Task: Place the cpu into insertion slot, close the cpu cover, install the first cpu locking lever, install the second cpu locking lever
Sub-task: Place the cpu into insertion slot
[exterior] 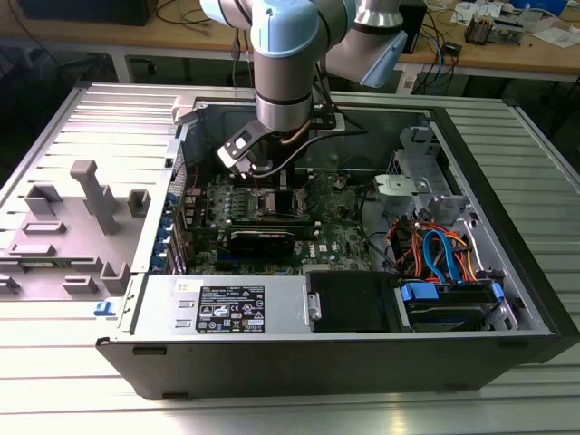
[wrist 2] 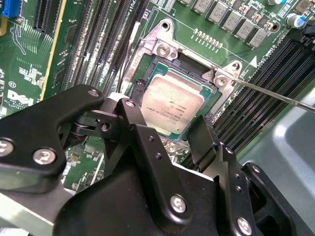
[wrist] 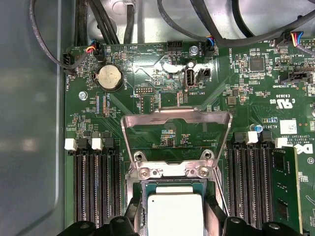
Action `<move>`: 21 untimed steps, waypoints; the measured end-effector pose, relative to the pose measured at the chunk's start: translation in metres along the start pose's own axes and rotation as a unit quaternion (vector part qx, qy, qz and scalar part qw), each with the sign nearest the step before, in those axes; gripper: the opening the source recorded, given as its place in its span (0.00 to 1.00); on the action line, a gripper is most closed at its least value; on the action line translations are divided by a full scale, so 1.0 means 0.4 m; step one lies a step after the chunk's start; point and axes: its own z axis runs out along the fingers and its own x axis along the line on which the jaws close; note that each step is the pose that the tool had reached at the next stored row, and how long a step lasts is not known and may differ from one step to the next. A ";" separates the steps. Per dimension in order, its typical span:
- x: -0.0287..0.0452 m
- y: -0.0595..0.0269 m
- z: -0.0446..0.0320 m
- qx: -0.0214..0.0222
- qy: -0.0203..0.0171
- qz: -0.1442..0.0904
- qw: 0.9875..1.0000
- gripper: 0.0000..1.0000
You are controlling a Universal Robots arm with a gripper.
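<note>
Over the insertion slot (wrist 2: 210, 101) (wrist: 172, 184) the gripper (wrist 2: 165, 118) (wrist: 174, 220) hung with its jaws spread a little wider than the slot, one black finger (wrist 2: 130, 110) on each side of it. The cpu (wrist 2: 172, 103) (wrist: 174, 211) lay flat inside the insertion slot, silvery top facing up, its edges square to the rim. In the first wrist view a narrow strip of the slot's rim showed between each finger (wrist: 133, 219) and the chip, so the gripper was released: it flanked the cpu closely and clasped nothing.

Just beyond the insertion slot, on the side away from the gripper, the cpu cover (wrist: 177, 116) stood swung up on its hinge, so the green board showed through its cut-out centre and the slot was uncovered. A thin metal rod (wrist 2: 275, 96) ran outward from one corner screw of the insertion slot, clear of the frame. Long black memory slots (wrist: 93, 187) lay on both sides of the insertion slot, and a round coin battery (wrist: 109, 77) sat well beyond the raised cover.

In the exterior view the arm reached straight down into the open computer case (exterior: 272, 353), with the gripper (exterior: 270, 186) low over the motherboard (exterior: 335, 227).
</note>
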 end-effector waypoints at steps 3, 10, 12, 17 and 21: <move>0.000 0.000 0.000 0.000 0.000 0.000 1.000 0.62; 0.000 0.001 0.000 0.000 0.000 0.000 1.000 0.63; 0.000 0.001 0.000 0.000 0.000 0.000 1.000 0.69; 0.000 0.001 -0.001 0.000 0.000 0.000 1.000 0.69; 0.000 0.001 -0.005 0.000 0.000 0.000 1.000 0.69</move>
